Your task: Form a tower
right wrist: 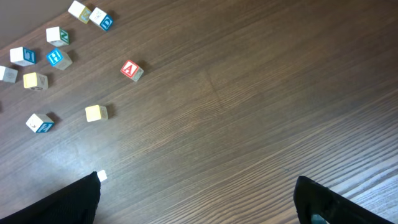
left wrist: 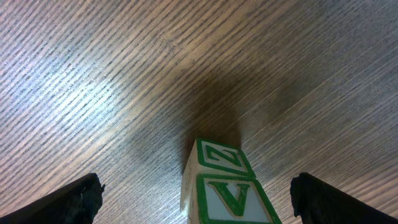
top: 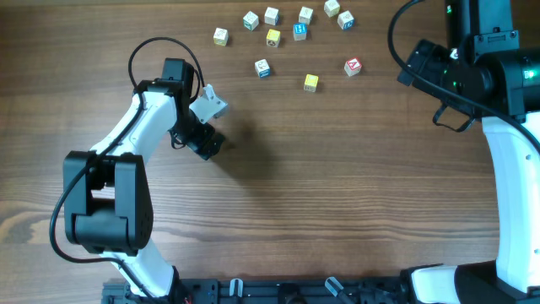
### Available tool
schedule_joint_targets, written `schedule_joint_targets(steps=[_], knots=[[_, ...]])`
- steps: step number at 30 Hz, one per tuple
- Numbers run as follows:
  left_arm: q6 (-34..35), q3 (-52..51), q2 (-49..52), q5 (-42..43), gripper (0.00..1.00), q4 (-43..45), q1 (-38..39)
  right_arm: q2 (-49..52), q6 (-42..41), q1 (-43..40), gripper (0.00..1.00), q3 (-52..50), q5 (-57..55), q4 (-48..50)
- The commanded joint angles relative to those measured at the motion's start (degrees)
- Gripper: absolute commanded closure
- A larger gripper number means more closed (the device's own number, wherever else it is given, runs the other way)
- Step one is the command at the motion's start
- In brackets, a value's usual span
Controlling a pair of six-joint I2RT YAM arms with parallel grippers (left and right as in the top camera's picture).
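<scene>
Nearest my left wrist camera, my left gripper (left wrist: pixel 196 186) is spread as wide as it goes, one dark fingertip (left wrist: pixel 68 202) in each bottom corner of the view, and it has hold of nothing. Between the two fingers, clear of both, stands the tower (left wrist: pixel 221 186). It is made of pale cubes with green-framed letters. The cube closest to my lens shows a "V", and the one just beyond it shows what reads as a "Z". Past that second cube a dark shadow falls across the wooden table (left wrist: pixel 124 74).

On the other side, my right gripper (right wrist: pixel 198 196) is just as wide apart, with its dark fingers at the lower edge of the right wrist view. It grips nothing and has only bare wood grain between the fingers. Farther out from it lies a plain yellow cube (right wrist: pixel 96 112), then the red "A" cube (right wrist: pixel 131 70). Behind those is a scatter of loose letter cubes (right wrist: pixel 55 57), white, yellow and blue-faced, most standing apart.

From overhead, that scatter sits along the far edge of the table, well apart from both of my arms.
</scene>
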State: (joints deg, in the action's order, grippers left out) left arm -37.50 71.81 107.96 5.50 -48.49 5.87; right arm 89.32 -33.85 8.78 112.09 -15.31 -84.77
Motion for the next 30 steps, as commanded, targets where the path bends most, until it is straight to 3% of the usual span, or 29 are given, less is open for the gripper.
schedule_joint_targets(steps=[1, 26, 30], knots=[[-1.07, -0.37, 0.81, 0.92, 0.00, 0.31, -0.52, 0.61, -0.68, -0.28, 0.00, -0.20, -1.16, 0.17], [-1.09, -0.37, 0.81, 0.92, 0.00, 0.33, -0.52, 0.59, -0.70, -0.28, 0.00, -0.20, -1.16, 0.15], [-2.45, -0.37, 0.81, 0.92, 0.06, 0.28, -0.52, 0.59, -0.70, -0.28, 0.00, -0.20, -1.16, 0.17]])
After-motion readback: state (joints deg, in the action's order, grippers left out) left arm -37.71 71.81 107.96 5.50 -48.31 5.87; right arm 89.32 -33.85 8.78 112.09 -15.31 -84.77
